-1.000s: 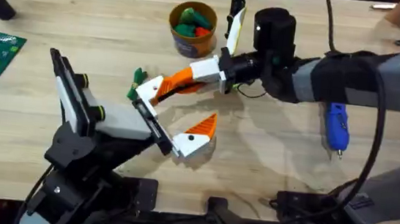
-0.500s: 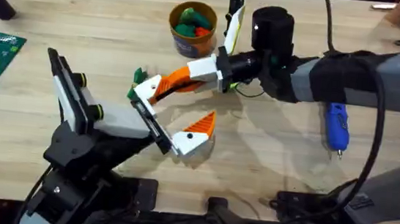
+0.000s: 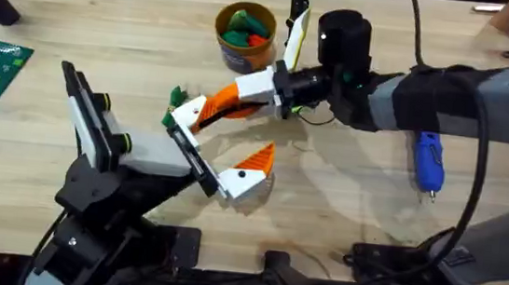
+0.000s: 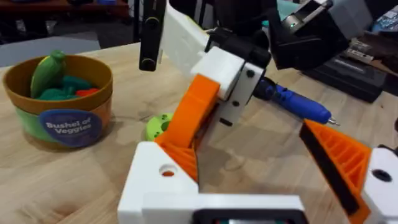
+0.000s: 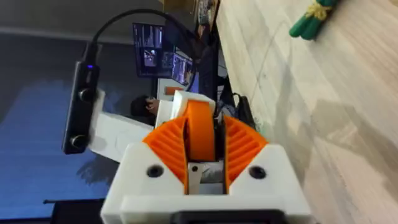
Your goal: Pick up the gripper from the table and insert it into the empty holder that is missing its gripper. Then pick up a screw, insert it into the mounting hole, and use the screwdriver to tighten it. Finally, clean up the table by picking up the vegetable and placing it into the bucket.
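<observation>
The right tool (image 3: 257,94), clamped on the orange finger (image 3: 223,104), has edged it slightly to the left against the white holder (image 3: 185,114); seating seems underway. The left tool's (image 3: 209,145) opening is wide.

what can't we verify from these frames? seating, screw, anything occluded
- Seating: left wrist view shows the gripper at the holder, but the joint itself is hidden behind the holder's plate.
- Screw: too small to pick out on the table in the overhead view.
- Vegetable: partly covered by the holder in the overhead view.
- Screwdriver: its rear end runs under the right arm in the overhead view.
</observation>
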`<state>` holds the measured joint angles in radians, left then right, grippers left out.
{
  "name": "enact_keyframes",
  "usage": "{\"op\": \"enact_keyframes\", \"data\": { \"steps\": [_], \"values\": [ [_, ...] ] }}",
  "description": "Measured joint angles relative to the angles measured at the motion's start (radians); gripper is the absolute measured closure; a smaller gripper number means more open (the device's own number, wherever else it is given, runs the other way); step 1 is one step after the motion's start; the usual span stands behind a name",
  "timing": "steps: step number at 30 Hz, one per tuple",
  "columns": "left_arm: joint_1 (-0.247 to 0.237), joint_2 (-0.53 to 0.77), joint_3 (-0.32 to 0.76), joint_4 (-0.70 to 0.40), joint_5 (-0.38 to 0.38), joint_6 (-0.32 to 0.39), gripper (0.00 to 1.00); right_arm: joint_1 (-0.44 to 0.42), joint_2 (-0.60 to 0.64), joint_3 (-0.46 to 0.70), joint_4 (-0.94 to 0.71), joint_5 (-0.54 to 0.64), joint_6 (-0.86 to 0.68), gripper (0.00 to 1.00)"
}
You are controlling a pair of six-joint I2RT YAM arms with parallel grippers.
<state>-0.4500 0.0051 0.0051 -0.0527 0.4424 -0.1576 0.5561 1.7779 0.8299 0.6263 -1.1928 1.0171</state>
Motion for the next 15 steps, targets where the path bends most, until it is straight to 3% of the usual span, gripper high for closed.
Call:
{"op": "enact_keyframes", "data": {
  "steps": [3,15],
  "values": [
    [-0.003,0.0,0.0,0.002,0.036,0.004,0.017,0.008,0.0,0.0,-0.002,0.013,0.0,0.614],
    [-0.006,-0.005,0.0,0.003,0.036,0.025,0.017,0.01,0.011,0.0,-0.017,0.026,0.0,0.228]
  ]
}}
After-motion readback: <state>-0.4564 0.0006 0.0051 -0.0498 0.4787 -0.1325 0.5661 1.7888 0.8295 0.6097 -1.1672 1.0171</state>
